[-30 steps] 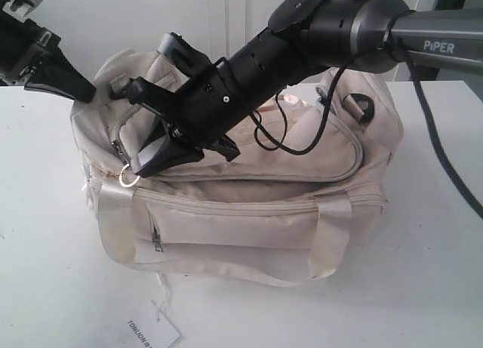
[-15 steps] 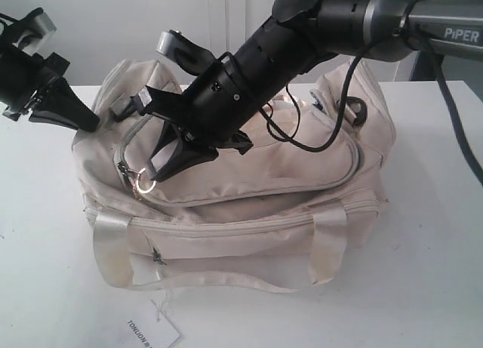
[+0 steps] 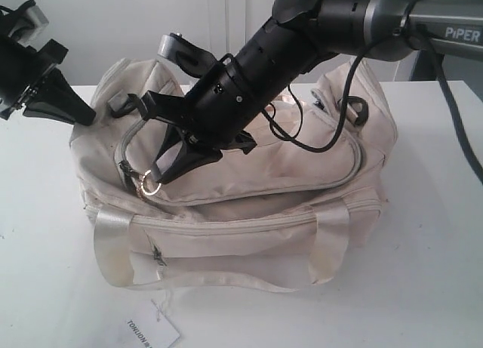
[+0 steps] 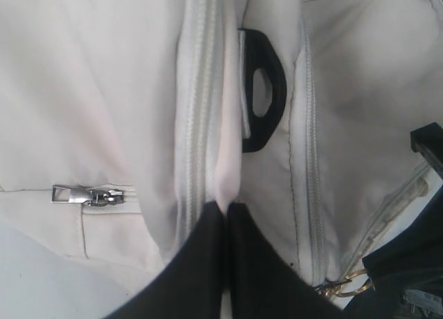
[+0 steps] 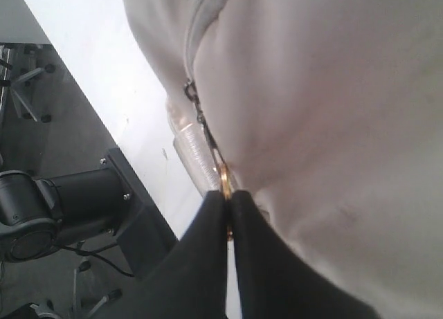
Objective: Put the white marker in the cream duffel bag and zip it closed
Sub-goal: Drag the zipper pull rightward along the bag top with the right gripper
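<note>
From outside, you're on the zipping step: cream duffel bag point(image 3: 249, 235) on the desk point(image 3: 423, 272), white marker unseen, presumably inside. Left wrist: left end effector point(image 4: 225, 210) pinches bag fabric. Right wrist: right end effector point(image 5: 227, 198) clamps the gold ring pull point(image 5: 224, 175). Next, draw it along the curved zipper.

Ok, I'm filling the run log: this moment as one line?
phase: zipping bag | left gripper: shut on bag fabric | right gripper: shut on ring pull | marker: not in view
</note>
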`<action>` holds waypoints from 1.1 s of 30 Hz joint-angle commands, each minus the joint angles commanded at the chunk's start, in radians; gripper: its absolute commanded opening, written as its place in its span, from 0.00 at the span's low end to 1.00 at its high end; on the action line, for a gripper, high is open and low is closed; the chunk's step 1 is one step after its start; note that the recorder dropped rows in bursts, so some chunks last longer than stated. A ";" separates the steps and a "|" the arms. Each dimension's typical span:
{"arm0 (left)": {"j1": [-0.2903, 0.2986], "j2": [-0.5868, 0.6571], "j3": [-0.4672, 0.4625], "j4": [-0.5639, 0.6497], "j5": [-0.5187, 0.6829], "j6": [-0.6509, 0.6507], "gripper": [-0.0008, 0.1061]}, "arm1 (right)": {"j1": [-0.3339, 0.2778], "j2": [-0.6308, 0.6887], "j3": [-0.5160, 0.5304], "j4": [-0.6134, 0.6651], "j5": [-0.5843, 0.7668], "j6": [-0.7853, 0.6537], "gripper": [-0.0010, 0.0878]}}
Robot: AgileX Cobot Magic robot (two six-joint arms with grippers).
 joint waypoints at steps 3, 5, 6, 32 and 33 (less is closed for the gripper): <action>0.000 0.000 0.000 0.003 0.000 0.000 0.01 | 0.000 0.000 0.000 0.000 0.000 0.000 0.01; 0.000 0.000 0.000 0.004 0.000 0.000 0.01 | 0.000 0.000 0.000 0.000 0.000 0.000 0.01; 0.000 0.000 0.000 0.006 0.000 0.000 0.01 | 0.000 0.000 0.000 0.000 0.000 0.000 0.01; 0.000 0.000 0.000 0.078 -0.104 -0.007 0.01 | 0.004 -0.077 0.190 -0.093 0.000 0.027 0.01; 0.000 0.000 0.000 0.078 -0.104 -0.007 0.01 | 0.004 -0.084 0.193 -0.093 0.000 0.027 0.01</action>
